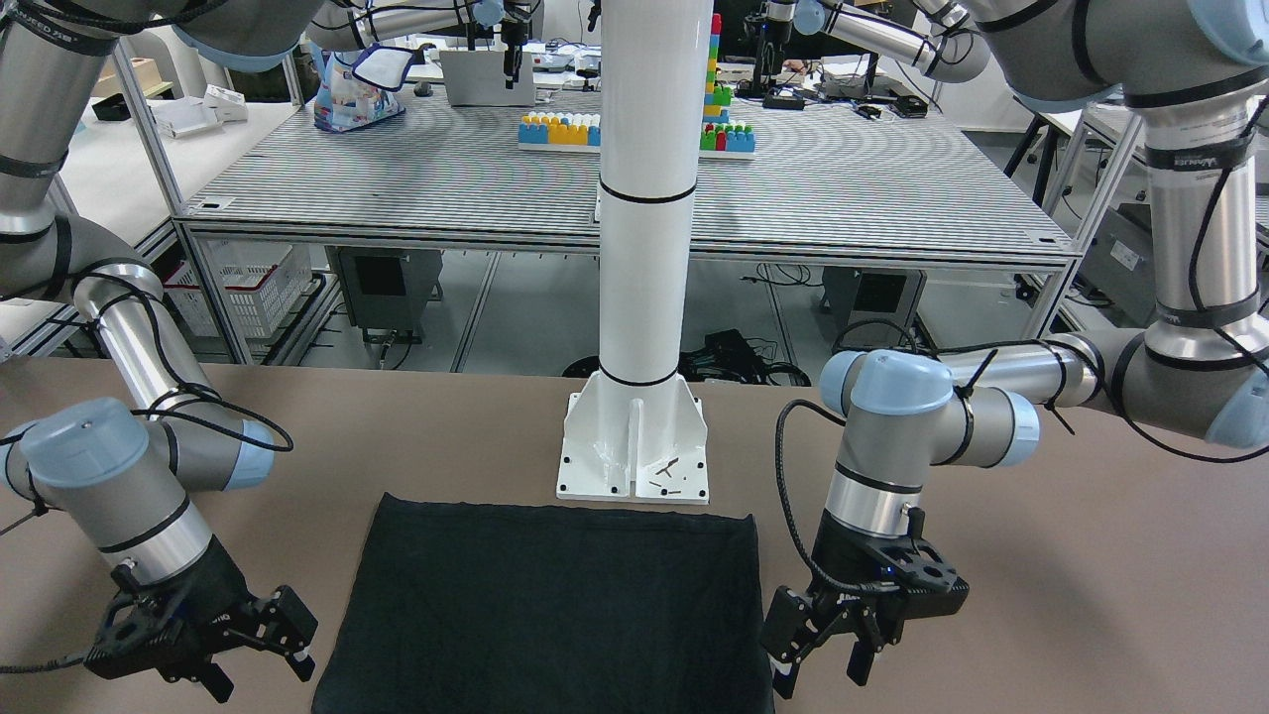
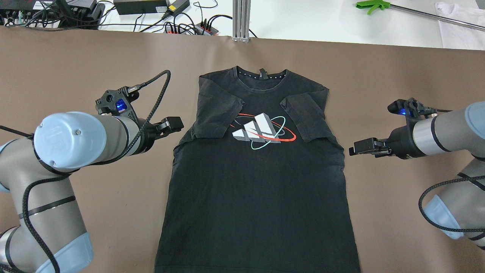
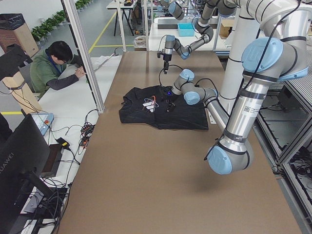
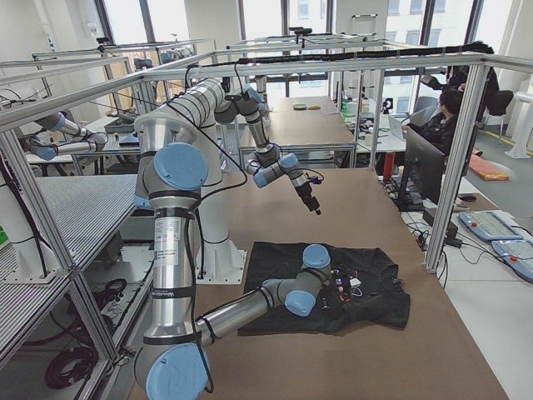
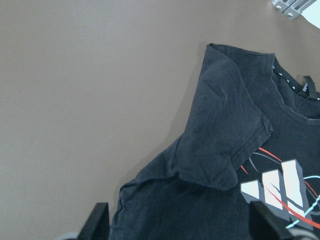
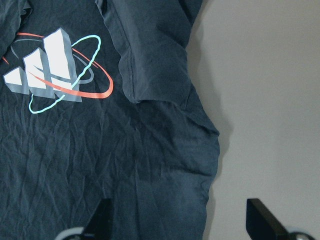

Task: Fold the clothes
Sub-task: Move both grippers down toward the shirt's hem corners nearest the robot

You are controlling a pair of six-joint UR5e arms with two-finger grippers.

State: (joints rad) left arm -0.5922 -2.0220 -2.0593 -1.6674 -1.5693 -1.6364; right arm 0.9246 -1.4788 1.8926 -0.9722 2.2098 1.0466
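The clothes are one black T-shirt (image 2: 257, 182) lying flat on the brown table, collar away from me, with a white, red and teal print (image 2: 263, 132) on the chest. Both sleeves are folded in over the chest. Its plain lower part (image 1: 555, 605) lies in front of the white pillar. My left gripper (image 2: 178, 125) is open and empty, just off the shirt's left edge beside the folded sleeve (image 5: 225, 125). My right gripper (image 2: 356, 148) is open and empty, just off the shirt's right edge (image 6: 210, 150). Neither touches the fabric.
The white pillar's base plate (image 1: 634, 446) stands just behind the shirt's hem. An aluminium post (image 2: 241, 19), cables and a power strip (image 2: 189, 26) line the far table edge. A green tool (image 2: 373, 4) and a white cloth (image 2: 460, 19) lie beyond it. An operator (image 3: 58, 68) sits there.
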